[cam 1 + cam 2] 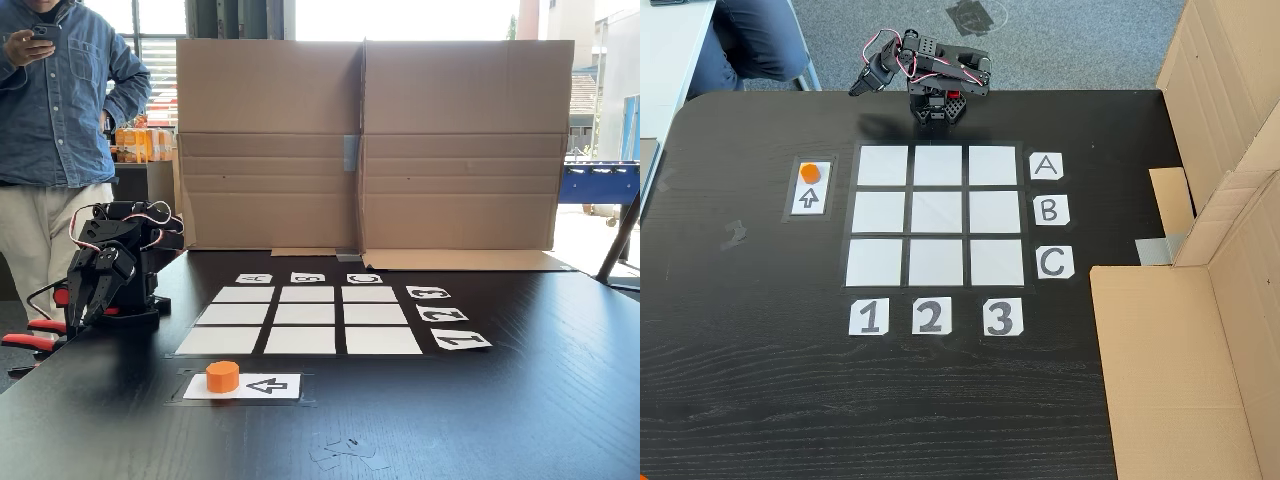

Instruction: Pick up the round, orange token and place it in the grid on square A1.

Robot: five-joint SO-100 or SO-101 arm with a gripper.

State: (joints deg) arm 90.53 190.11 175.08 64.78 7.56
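The orange token (222,375) (810,172) stands upright on one end of a white arrow card (265,386) (809,198), just outside the grid (305,315) (936,212). Square A1 (218,340) (883,165) is the bare white corner cell closest to the token. In one fixed view it is the near left corner, in the other the top left. The black arm sits folded at the table edge beyond the A side. My gripper (80,318) (860,88) hangs there with its tips together, nothing in it, well away from the token.
A tall cardboard wall (370,145) (1230,200) borders the table on the 3 side of the grid. A person (55,110) stands behind the arm holding a phone. Red clamps (30,338) grip the table edge by the arm's base. Letter and number cards edge the grid.
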